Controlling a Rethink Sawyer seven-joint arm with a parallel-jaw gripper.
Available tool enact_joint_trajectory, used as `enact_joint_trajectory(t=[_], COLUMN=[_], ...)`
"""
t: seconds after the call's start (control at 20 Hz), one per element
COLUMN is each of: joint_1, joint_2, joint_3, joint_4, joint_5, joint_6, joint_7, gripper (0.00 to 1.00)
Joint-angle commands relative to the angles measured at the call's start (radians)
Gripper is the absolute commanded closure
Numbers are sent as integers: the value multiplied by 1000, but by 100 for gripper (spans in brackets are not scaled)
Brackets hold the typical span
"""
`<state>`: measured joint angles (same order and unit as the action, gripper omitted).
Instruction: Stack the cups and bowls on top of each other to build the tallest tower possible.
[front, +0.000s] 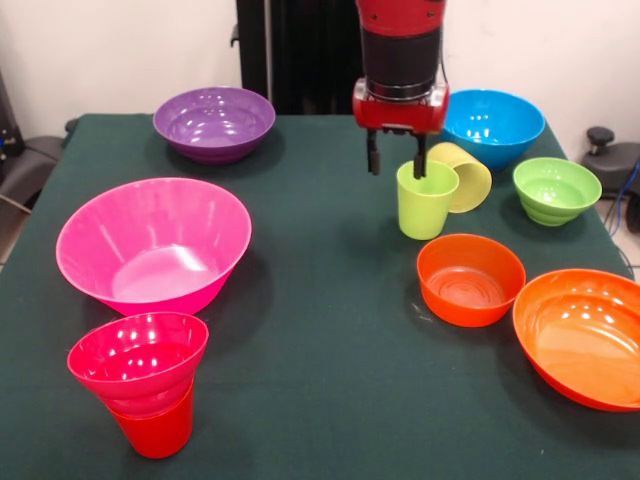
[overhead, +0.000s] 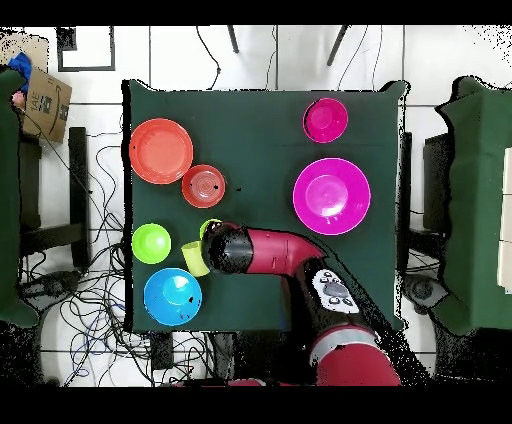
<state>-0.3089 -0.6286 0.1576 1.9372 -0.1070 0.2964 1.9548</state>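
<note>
My gripper (front: 397, 168) is open and hangs over the upright lime green cup (front: 427, 203). One finger dips inside its rim and the other stands outside it, on the picture's left. The pale yellow cup (front: 468, 176) lies on its side just behind the green cup, touching it. At the front left the small magenta bowl (front: 138, 358) sits on the red cup (front: 155, 432); this is the only stack. In the overhead view the arm covers the gripper, and the lime cup (overhead: 208, 228) and yellow cup (overhead: 195, 258) peek out beside it.
The large pink bowl (front: 152, 245) and purple bowl (front: 214, 122) stand on the left. The blue bowl (front: 493, 125), ribbed green bowl (front: 557, 188), small orange bowl (front: 470, 278) and large orange bowl (front: 585, 335) crowd the right side of the green table (front: 320, 400).
</note>
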Motion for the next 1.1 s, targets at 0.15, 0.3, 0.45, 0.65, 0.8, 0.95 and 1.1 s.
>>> enact_joint_trajectory(t=[0.15, 0.3, 0.45, 0.65, 0.8, 0.95, 1.1], joint_1=[38, 54, 60, 79, 108, 146, 152], joint_2=[148, 178, 201, 222, 257, 269, 263], joint_3=[74, 51, 50, 30, -8, -55, -69], joint_4=[-130, -139, -142, -138, -157, -175, -170], joint_5=[-37, -75, -98, -116, -148, -177, -170], joint_6=[250, 235, 204, 180, 107, 49, 14], joint_7=[-52, -60, -50, -16, 17, 54, 80], gripper=[0, 0, 0, 0, 0, 0, 0])
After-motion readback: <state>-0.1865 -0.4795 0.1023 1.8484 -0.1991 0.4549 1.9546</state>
